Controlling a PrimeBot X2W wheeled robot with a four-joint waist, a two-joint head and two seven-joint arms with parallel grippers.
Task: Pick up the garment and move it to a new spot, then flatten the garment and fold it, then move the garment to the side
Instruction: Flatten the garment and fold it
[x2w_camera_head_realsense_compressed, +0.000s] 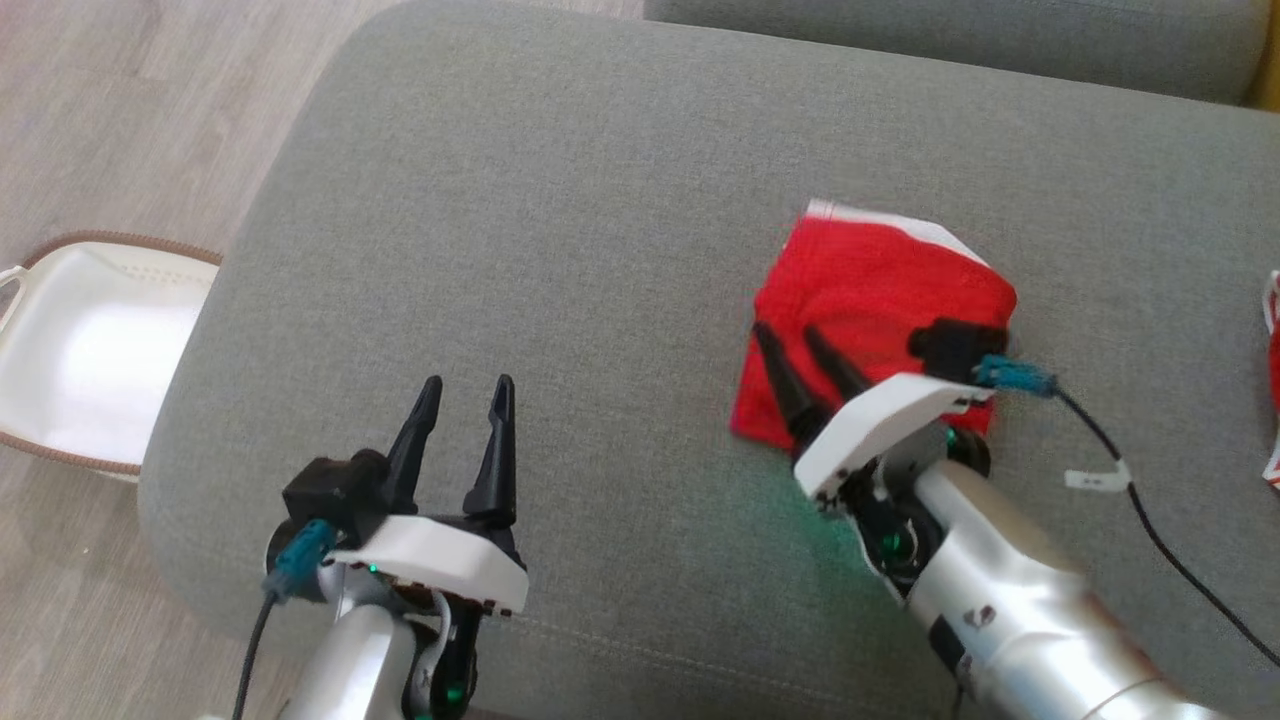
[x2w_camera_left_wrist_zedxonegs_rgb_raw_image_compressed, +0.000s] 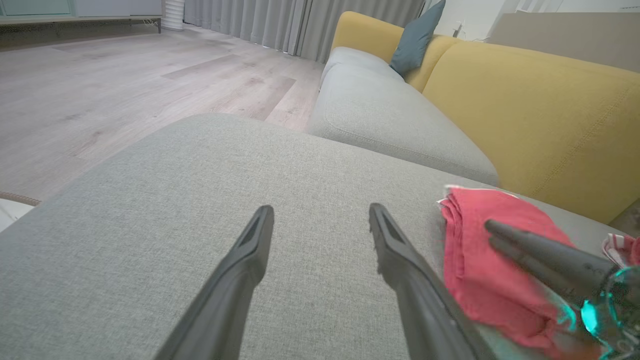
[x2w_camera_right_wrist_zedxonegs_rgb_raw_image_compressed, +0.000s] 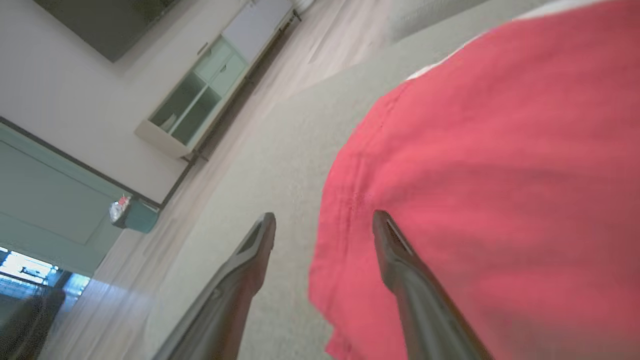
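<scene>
The garment (x2w_camera_head_realsense_compressed: 880, 290) is a red cloth with a white edge, folded into a small square on the right half of the grey cushion (x2w_camera_head_realsense_compressed: 600, 200). My right gripper (x2w_camera_head_realsense_compressed: 787, 332) hovers open over its near left part, one finger above the cloth and one above the cushion beside its edge (x2w_camera_right_wrist_zedxonegs_rgb_raw_image_compressed: 324, 216); nothing is between the fingers. The left wrist view shows the garment (x2w_camera_left_wrist_zedxonegs_rgb_raw_image_compressed: 480, 250) at lower right with the right gripper (x2w_camera_left_wrist_zedxonegs_rgb_raw_image_compressed: 492, 234) on top of it. My left gripper (x2w_camera_head_realsense_compressed: 468, 382) stands open over bare cushion, well left of the cloth (x2w_camera_left_wrist_zedxonegs_rgb_raw_image_compressed: 321, 209).
A white basket (x2w_camera_head_realsense_compressed: 90, 350) sits on the wood floor left of the cushion. Another red and white cloth (x2w_camera_head_realsense_compressed: 1272, 380) pokes in at the right edge. A yellow backrest (x2w_camera_left_wrist_zedxonegs_rgb_raw_image_compressed: 525, 110) with a blue pillow (x2w_camera_left_wrist_zedxonegs_rgb_raw_image_compressed: 417, 37) lies beyond. A black cable (x2w_camera_head_realsense_compressed: 1150, 500) trails from the right wrist.
</scene>
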